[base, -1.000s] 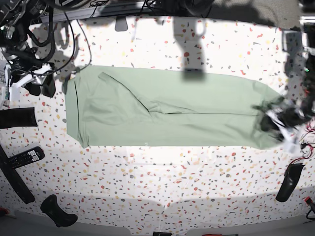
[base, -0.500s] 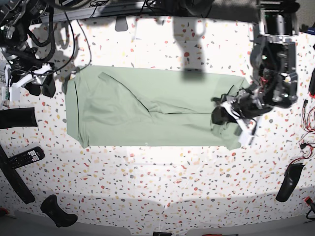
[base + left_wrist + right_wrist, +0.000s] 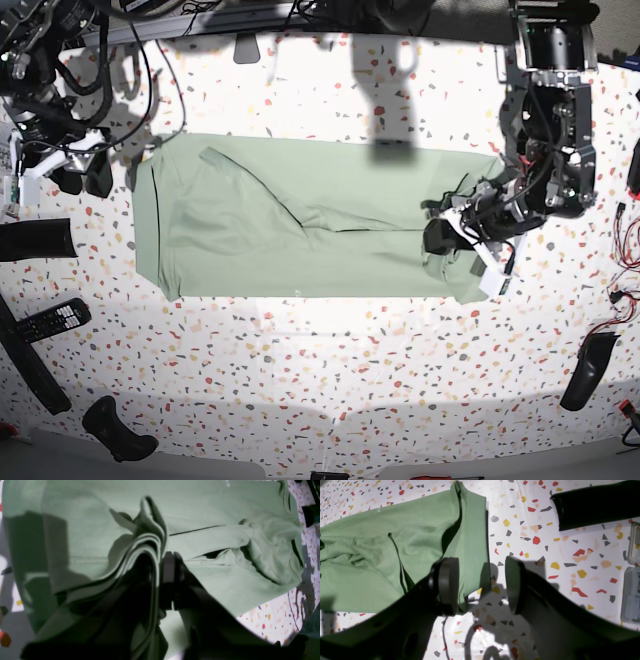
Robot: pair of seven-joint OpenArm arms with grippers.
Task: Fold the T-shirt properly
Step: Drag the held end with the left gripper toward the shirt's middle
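The T-shirt (image 3: 300,220) lies flat on the speckled counter (image 3: 330,370), its long side running left to right. Its right end is lifted and bunched. The left claw (image 3: 445,235) pinches that bunched cloth tight. The right claw (image 3: 481,585) hangs spread apart above the shirt's left edge, holding nothing.

**Shirt flat, one end lifted and bunched**

Your T-shirt (image 3: 300,215) is pale sage green, spread lengthwise across the speckled table as a long strip. One end lies flat with a narrow band turned over along its edge (image 3: 472,542). The opposite end is gathered up in stacked layers (image 3: 147,542), folded back over the flat body. A dark seam line crosses the middle.
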